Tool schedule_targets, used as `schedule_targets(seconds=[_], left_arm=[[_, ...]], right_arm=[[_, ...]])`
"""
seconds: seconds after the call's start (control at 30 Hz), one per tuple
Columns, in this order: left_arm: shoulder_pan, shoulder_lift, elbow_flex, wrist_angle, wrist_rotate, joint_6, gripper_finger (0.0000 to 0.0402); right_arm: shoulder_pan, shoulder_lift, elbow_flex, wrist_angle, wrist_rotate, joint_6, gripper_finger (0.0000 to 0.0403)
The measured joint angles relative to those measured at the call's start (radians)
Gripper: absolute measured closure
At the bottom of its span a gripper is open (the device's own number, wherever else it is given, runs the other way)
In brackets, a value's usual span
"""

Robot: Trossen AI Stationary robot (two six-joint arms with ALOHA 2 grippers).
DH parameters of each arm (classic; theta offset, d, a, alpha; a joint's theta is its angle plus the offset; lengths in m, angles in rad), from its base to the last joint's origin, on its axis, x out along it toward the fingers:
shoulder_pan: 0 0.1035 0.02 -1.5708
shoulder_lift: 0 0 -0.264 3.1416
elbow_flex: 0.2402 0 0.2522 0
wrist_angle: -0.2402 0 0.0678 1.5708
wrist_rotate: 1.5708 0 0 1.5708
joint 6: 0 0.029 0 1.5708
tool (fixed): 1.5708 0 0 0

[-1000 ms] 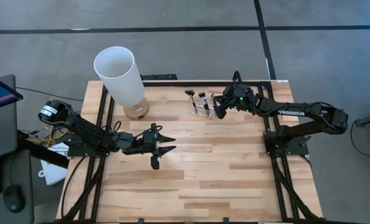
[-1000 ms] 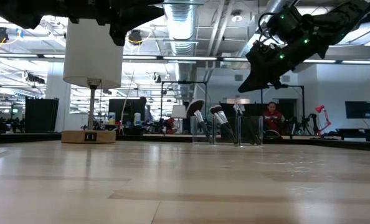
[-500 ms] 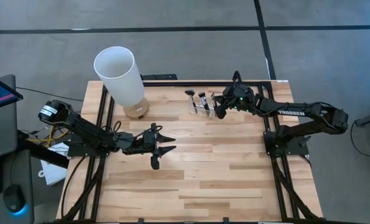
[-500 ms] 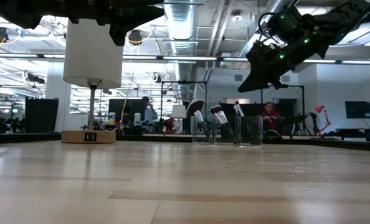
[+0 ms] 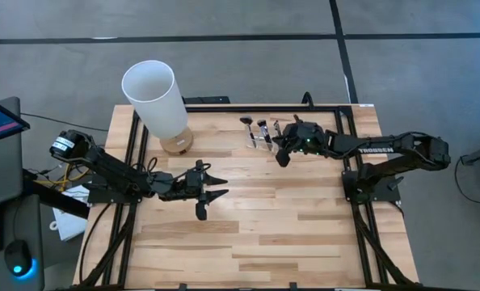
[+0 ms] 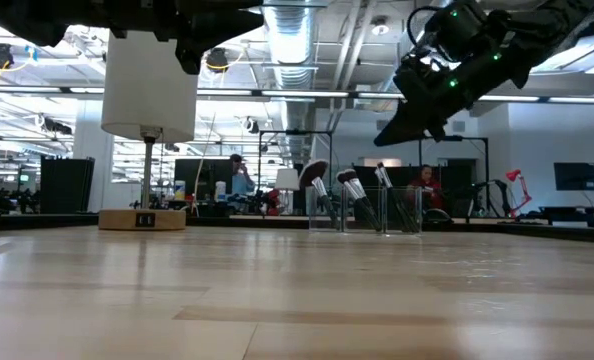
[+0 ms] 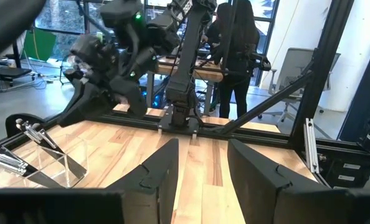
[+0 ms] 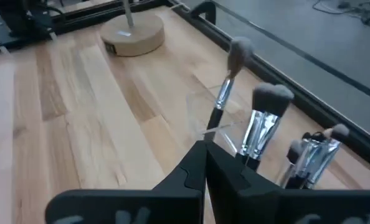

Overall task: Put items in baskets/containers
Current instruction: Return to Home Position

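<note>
high view: makeup brushes are stood in the clear acrylic holder; the right gripper, closed and empty, hangs just beside it. the left gripper is held parted, empty, mid-table. homing is judged in hand; a clean retreat from the holder is called for.

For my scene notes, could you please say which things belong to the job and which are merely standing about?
Job: makeup brushes, clear holder, right pincer near it, shut.
Standing about: tall white cylinder; left pincer, open, waiting mid-table.

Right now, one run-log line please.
brushes in clear holder | right gripper shut, raised near holder | left gripper open over table middle
</note>
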Motion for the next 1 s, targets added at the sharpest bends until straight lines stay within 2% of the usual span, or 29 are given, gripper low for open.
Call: schedule_targets(seconds=[0.2, 0.37, 0.43, 0.73, 0.87, 1.0], left_arm=[[0.0, 0.0, 0.0, 0.0, 0.0, -0.007, 0.0266], [0.0, 0.0, 0.0, 0.002, 0.006, -0.034, 0.0266], [0.0, 0.0, 0.0, 0.006, 0.038, -0.034, 0.0266], [0.016, -0.081, 0.0, 0.013, 0.055, -0.045, 0.0266], [0.079, -0.158, 0.0, -0.017, 0.153, -0.044, 0.0266], [0.189, -0.16, 0.0, -0.03, 0.275, -0.054, 0.0266]], right_arm=[[-0.016, 0.013, -0.001, -0.054, 0.004, 0.05, 0.0403], [0.1, -0.036, -0.001, 0.07, -0.072, 0.031, 0.0403], [0.143, -0.057, -0.001, 0.102, -0.076, 0.029, 0.0403], [0.263, -0.212, -0.001, 0.085, -0.071, -0.003, 0.0403], [0.307, -0.268, -0.001, 0.086, -0.07, -0.101, 0.0403], [0.339, -0.274, -0.001, 0.084, -0.07, -0.084, 0.0403]])
